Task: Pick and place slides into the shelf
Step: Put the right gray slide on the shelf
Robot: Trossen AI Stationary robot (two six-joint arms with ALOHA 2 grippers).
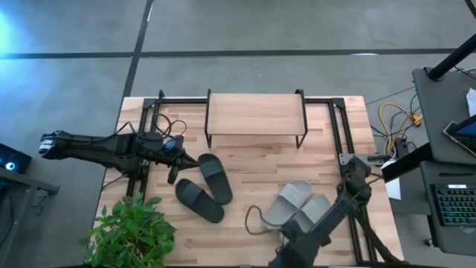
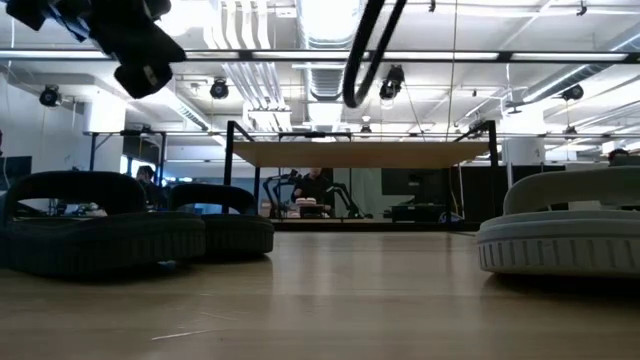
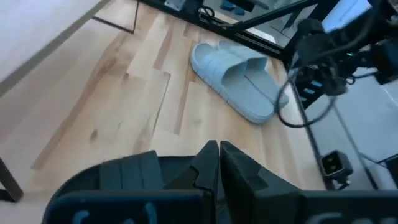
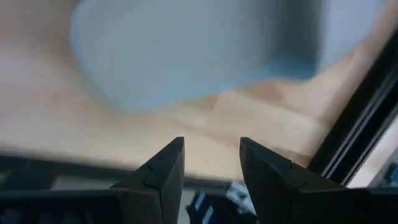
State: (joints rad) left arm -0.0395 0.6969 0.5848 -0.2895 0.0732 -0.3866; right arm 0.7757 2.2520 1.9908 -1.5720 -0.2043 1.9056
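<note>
In the high view the left arm reaches in from the frame's left edge, stretched almost level across the table, with the left gripper [image 1: 173,160] near the toe of the black slides [image 1: 204,187]. Those two lie side by side at centre-left, apart from the fingers. The left wrist view shows its fingers [image 3: 219,163] pressed together, holding nothing. The right arm enters from the bottom right, bent low over the table, and the right gripper [image 4: 211,163] shows in the right wrist view with fingers apart, a grey slide just ahead of them. The grey slides [image 1: 300,205] rest at lower centre-right. The shelf [image 1: 255,113] stands at upper centre with its plank bare. Only the low view shows the shelf's [image 2: 360,153] underside and a person seated far behind it.
</note>
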